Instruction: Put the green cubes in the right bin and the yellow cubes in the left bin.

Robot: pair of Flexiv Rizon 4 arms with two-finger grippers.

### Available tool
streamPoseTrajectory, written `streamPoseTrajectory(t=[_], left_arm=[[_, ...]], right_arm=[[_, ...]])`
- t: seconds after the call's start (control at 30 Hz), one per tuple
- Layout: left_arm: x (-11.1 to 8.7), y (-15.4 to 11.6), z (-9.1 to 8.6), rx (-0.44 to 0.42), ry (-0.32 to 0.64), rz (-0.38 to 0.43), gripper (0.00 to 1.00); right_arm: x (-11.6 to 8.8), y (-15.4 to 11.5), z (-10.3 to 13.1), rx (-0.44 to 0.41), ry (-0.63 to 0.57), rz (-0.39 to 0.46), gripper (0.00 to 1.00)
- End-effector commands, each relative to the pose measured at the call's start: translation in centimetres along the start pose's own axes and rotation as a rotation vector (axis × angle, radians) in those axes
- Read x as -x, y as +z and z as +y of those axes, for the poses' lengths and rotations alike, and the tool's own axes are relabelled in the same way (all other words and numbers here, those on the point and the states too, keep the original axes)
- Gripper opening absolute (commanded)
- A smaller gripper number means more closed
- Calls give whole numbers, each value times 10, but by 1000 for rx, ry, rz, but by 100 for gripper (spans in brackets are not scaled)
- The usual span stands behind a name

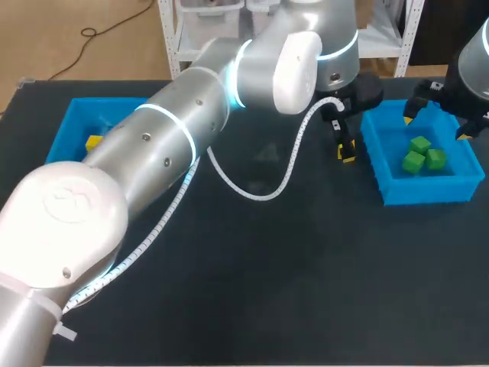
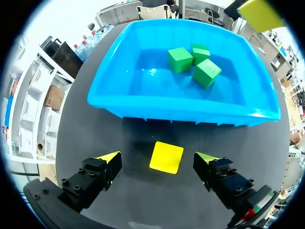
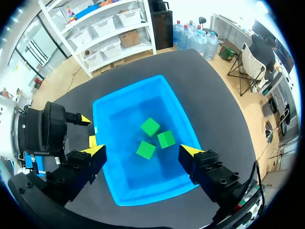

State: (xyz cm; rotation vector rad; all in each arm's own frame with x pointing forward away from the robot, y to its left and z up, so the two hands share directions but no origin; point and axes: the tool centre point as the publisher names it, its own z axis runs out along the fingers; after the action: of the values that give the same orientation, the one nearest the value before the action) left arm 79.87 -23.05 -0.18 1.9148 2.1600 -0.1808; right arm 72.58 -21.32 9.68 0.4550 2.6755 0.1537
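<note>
Upper left of frame: the left bin [image 1: 64,127] sits on the bench [image 1: 306,267] with one yellow cube [image 1: 94,142] inside. The left arm [image 1: 191,115] crosses from lower left to upper centre. Left claw [image 2: 158,158]: fingers wide apart, nothing gripped. A second yellow cube [image 2: 166,157] lies flat on the bench between the fingers, clear of both and just beside the right bin's left wall. Upper right: the right bin [image 1: 424,189] contains three green cubes [image 1: 422,154], clustered. Right claw [image 1: 437,122]: above the bin, fully spread, holding nothing.
</note>
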Motion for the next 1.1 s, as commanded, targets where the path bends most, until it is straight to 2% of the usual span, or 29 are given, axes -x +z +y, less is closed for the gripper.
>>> streamPoseTrajectory(t=[0.03, 0.13, 0.17, 0.53, 0.87, 0.93, 1.1], left_arm=[[8, 9, 14, -66, -10, 14, 100], [7, 12, 15, -71, -34, -4, 11], [7, 12, 15, -75, -38, -10, 0], [-3, 17, 18, -68, -76, -7, 0], [-17, 6, 29, -24, -107, -5, 0], [-22, -1, 32, 4, -105, 9, 0], [-45, -43, 37, 61, -103, 24, 0]], right_arm=[[-2, -1, -1, 0, 1, -7, 100], [-2, -1, -1, 0, 1, -7, 100], [-2, -1, -1, 0, 1, -7, 100], [-2, -1, -1, 0, 1, -7, 100], [-2, -1, -1, 0, 1, -7, 100], [-2, -1, -1, 0, 1, -7, 100], [-2, -1, -1, 0, 1, -7, 100]])
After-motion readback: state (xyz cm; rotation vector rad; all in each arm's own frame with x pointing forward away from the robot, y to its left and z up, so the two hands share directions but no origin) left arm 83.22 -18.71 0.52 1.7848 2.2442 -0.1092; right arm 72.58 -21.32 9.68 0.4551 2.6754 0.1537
